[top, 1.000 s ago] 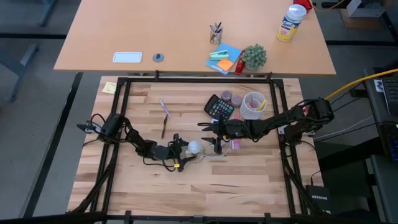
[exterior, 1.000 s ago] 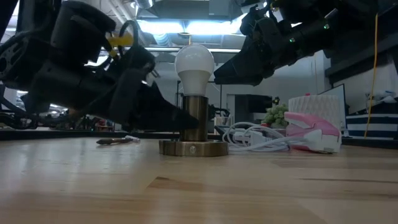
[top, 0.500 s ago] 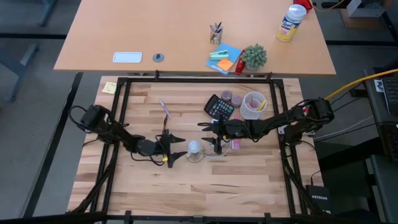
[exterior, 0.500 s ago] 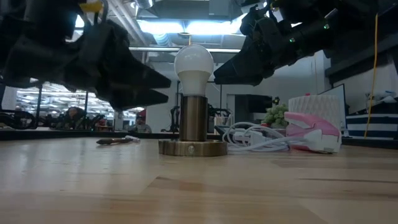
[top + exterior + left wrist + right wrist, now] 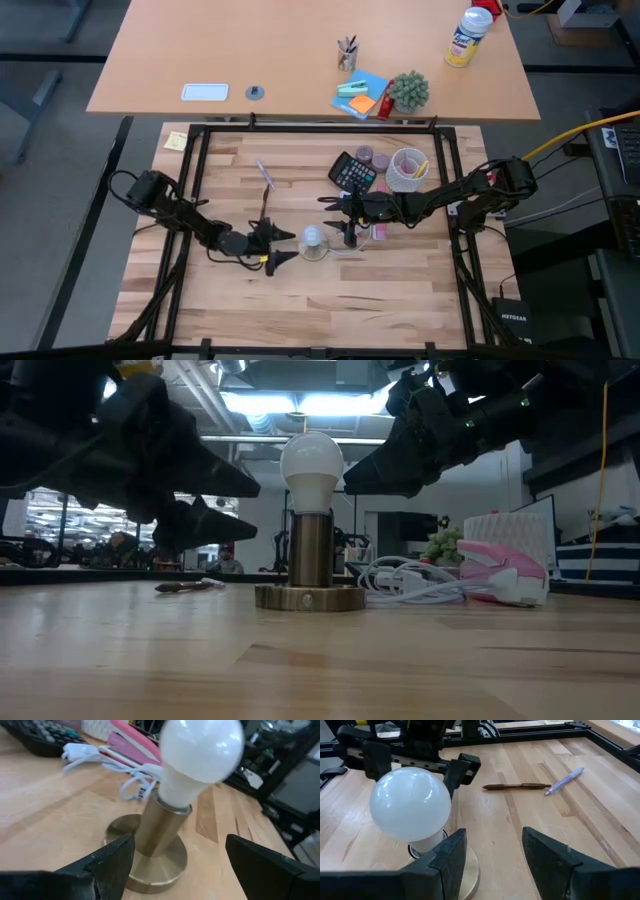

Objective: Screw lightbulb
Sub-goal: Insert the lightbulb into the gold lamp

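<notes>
- Near the middle of the wooden table (image 5: 400,280), the lightbulb (image 5: 312,468) stands upright in a brass socket post on a round brass base (image 5: 310,597), its white globe uppermost.
- Just to its left in the high view, the left gripper (image 5: 276,246) points at the bulb with its fingers (image 5: 112,865) spread and nothing between them; it is apart from the glass.
- On the other side, the right gripper (image 5: 344,226) hovers close to the lamp, fingers (image 5: 447,857) likewise parted and empty; from overhead it may be just clear of the bulb, though that is hard to judge.
- Beside the base lie a looped white cord (image 5: 405,582) and a pink stapler (image 5: 503,572).
- Farther back sit a black calculator (image 5: 352,172) and a white cup (image 5: 407,168).
- Left of those, a brown pen (image 5: 516,786) and a pale pen (image 5: 563,780) lie on the wood.
</notes>
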